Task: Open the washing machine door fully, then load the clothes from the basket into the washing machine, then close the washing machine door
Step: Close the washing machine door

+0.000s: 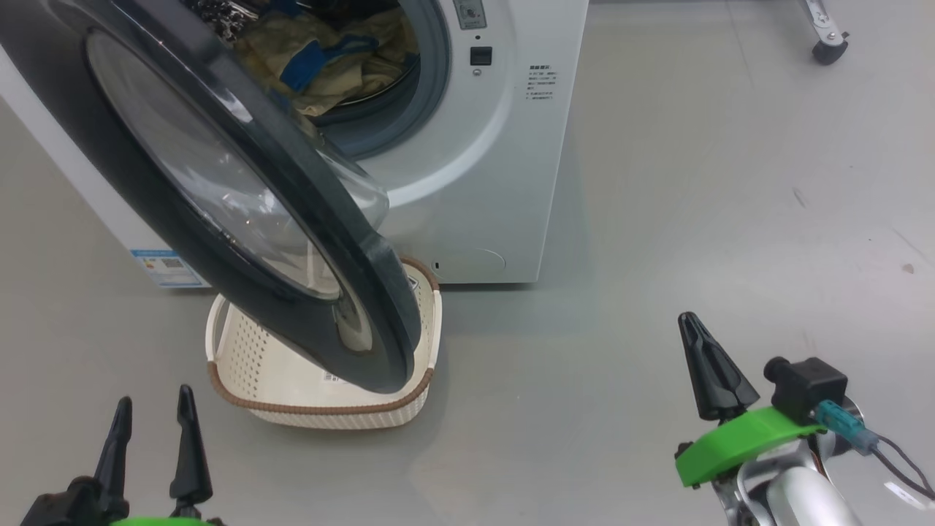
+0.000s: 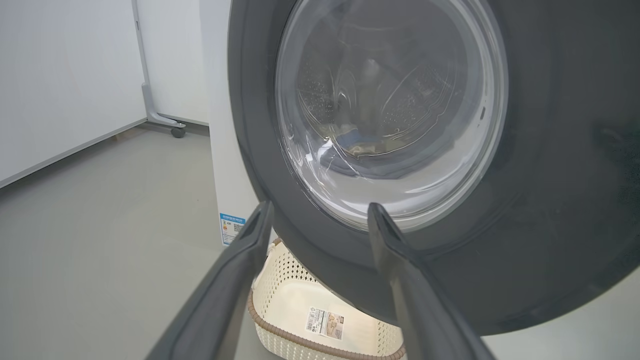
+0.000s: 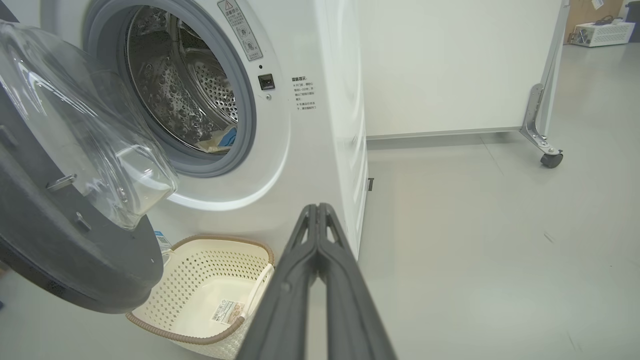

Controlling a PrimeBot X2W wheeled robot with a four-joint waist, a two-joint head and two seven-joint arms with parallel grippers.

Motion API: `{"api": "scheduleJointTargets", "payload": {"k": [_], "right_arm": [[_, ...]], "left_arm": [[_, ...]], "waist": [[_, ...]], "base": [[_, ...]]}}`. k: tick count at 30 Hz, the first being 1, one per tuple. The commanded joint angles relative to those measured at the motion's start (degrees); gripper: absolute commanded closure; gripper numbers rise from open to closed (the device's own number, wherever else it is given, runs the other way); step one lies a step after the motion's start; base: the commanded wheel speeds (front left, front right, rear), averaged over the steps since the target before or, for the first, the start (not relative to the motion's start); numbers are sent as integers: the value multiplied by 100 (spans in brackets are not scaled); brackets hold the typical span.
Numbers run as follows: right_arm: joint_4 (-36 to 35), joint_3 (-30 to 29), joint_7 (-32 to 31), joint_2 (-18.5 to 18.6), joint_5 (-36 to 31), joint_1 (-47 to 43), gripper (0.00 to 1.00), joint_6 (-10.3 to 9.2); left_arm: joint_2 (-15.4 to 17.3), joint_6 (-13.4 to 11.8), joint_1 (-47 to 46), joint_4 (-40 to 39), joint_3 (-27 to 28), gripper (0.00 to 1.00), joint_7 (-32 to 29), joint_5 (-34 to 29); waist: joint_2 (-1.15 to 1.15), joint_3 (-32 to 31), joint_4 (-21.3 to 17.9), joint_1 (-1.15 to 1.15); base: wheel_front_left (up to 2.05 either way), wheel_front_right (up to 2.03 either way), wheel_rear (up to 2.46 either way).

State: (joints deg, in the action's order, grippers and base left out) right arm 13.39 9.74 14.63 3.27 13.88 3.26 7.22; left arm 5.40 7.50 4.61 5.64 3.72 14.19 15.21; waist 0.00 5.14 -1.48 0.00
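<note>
A grey, glossy floor point(image 1: 657, 183) runs back to a white panel point(image 3: 450, 65) on castors. The washer point(image 1: 497, 183) stands on it, a white box with its grey-rimmed mouth uncovered and the steel drum visible inside. The door point(image 1: 380, 277) hangs swung out from the left side of the mouth, black ring and bulging glass angled toward the robot, its lower edge over the basket point(image 1: 321, 409). The basket sits on the floor just in front of the washer, partly under the door, and its bare bottom shows a label sticker point(image 3: 227, 311). The clothes point(image 1: 329, 58) lie heaped in the drum, cream-yellow with blue patches, near the front lip. The left gripper point(image 1: 154, 394) hangs low at the left, near the basket and the door but touching neither, its two fingers spread apart with nothing between them. The right gripper point(image 1: 694, 329) is well off to the right over bare floor, its fingers pressed together on nothing.
</note>
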Motion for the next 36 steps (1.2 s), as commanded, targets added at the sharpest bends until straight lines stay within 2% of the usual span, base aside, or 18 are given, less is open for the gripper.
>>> {"api": "scheduleJointTargets", "payload": {"k": [1, 7, 15, 23, 24, 29, 32, 36], "right_arm": [[-204, 162, 37, -5, 2, 370, 100, 26], [-354, 446, 37, -7, 27, 755, 100, 26], [-939, 1051, 37, -22, 109, 1496, 100, 26], [-1664, 2137, 37, -36, 397, 2254, 100, 26], [-1664, 2137, 37, -36, 397, 2254, 100, 26], [-2035, 2925, 37, -38, 705, 2509, 100, 26], [-2053, 3374, 37, -38, 855, 2528, 100, 26], [-1742, 3864, 37, -38, 928, 2451, 100, 26]], "left_arm": [[46, -1, -144, -175, 206, 0, 81, 16], [-1, -1, -146, -148, 179, 0, 81, 31], [-58, -1, -138, -118, 180, 0, 81, 26], [-92, -1, -127, -110, 101, 0, 81, 9], [-92, -1, -127, -110, 101, 0, 81, 9], [-107, -1, -157, -88, 50, 0, 81, 12], [-112, -1, -189, -93, 14, 0, 81, 12], [-106, -1, -300, -50, -123, 0, 81, 38]], "waist": [[0, 1, 46, 0], [0, -9, 192, 0], [0, -69, 373, 0], [0, -127, 572, 0], [0, -127, 572, 0], [0, -152, 746, 0], [0, -122, 861, 0], [0, -2, 1024, 0]], "base": [[0, 0, 0], [0, 0, 0], [0, 0, 0], [0, 0, 0], [0, 0, 0], [0, 0, 0], [0, 0, 0], [0, 0, 0]]}}
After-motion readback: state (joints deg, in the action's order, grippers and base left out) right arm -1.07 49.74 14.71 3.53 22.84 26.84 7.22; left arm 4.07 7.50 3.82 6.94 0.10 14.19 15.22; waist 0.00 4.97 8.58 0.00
